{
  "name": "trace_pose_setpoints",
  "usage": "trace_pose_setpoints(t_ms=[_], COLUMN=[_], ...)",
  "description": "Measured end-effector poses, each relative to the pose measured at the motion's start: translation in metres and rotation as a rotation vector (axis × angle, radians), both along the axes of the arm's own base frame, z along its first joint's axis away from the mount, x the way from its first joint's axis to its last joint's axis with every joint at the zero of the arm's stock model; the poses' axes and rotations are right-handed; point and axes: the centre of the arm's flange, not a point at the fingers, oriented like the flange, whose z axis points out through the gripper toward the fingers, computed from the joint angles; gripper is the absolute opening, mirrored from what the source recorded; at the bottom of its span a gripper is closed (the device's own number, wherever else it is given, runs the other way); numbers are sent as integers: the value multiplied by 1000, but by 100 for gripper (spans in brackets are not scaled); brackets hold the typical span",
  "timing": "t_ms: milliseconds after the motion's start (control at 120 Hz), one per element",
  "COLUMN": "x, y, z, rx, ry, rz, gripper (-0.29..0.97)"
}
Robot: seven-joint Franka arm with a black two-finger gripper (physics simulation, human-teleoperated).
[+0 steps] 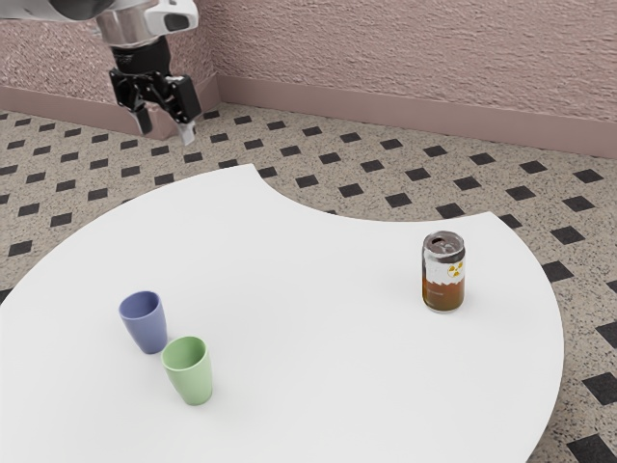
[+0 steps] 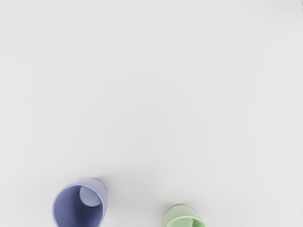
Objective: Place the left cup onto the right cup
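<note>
A blue cup (image 1: 144,321) stands upright on the white table (image 1: 318,318), toward the exterior view's lower left. A green cup (image 1: 188,369) stands upright just to its right and nearer the front edge, a small gap apart from it. My gripper (image 1: 165,128) hangs high above the table's far left edge, well above and behind both cups, open with nothing between its fingers. Looking down from the wrist, the blue cup (image 2: 79,204) shows its hollow inside and the green cup (image 2: 183,217) sits beside it.
A brown soda can (image 1: 443,272) stands upright on the table toward the exterior view's right, far from the cups. The table has a curved notch (image 1: 318,207) in its far edge. Tiled floor and a pink wall lie beyond.
</note>
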Motion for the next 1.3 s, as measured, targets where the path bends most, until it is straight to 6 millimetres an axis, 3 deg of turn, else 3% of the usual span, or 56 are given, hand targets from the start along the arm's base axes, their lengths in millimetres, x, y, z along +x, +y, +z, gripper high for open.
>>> trace_pose_setpoints(t_ms=[300, 525, 733, 925, 1200, 1300], x=[0, 1, 3, 8, 13, 16], y=[-30, -45, -44, -24, 46, 57], z=[-12, -63, -108, -133, -155, -167], rx=[0, 3, 4, 3, -1, 1], ry=[23, 100, 126, 122, 118, 126], rz=[-33, -50, -42, -3, 122, 141], gripper=[66, 66, 66, 66, 66, 66])
